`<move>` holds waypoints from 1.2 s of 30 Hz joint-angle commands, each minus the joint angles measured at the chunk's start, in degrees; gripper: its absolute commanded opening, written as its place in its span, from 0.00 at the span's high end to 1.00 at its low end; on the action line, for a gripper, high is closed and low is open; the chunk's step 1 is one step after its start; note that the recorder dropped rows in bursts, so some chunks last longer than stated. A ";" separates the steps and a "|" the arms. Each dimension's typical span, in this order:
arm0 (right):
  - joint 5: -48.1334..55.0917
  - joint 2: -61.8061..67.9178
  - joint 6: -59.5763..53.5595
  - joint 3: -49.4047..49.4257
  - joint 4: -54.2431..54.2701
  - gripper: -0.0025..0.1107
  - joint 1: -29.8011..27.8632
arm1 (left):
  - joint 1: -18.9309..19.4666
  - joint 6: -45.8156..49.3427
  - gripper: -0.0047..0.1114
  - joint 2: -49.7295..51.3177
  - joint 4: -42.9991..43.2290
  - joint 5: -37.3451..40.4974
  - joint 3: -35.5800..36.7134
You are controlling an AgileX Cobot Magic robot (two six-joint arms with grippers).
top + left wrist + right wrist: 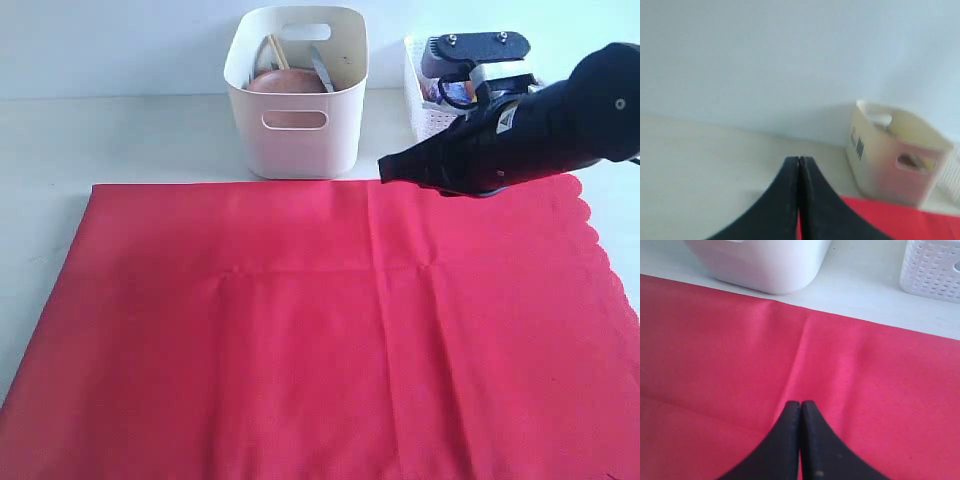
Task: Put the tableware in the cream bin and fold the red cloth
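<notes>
Exterior view first: we see the red cloth (300,330) spread flat on the worktop (120,140), its far edge just in front of the cream bin (296,150). Inside the bin we spot the round brown plate (287,82), wooden chopsticks (275,50) and a silver knife (321,72). The right fingers (415,165) hover over the cloth, just right of the bin, pressed together and empty. The left fingers (787,200) are closed too, holding nothing. A white lattice basket (420,110) stands right of the bin.
</notes>
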 commanded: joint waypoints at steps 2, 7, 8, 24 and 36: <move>-2.77 -0.60 0.27 0.65 -0.28 0.98 -0.24 | 0.11 -3.32 0.95 -0.28 -0.66 -16.64 -0.02; -1.13 -0.60 0.27 0.65 -0.28 0.98 -0.24 | 0.11 -6.42 0.95 -0.28 -0.66 -22.67 -0.02; -0.25 -0.60 0.27 0.65 -0.28 0.98 -0.24 | 0.11 -8.47 0.95 -0.28 -0.66 -21.30 -0.02; 3.55 -0.60 -0.31 0.65 -0.28 0.98 -0.24 | 0.11 -18.77 0.96 27.65 -0.83 1.99 -2.58; 2.26 1.14 -0.31 0.65 -0.28 0.98 -0.24 | 0.11 -13.82 0.96 53.22 -0.35 -4.78 -9.37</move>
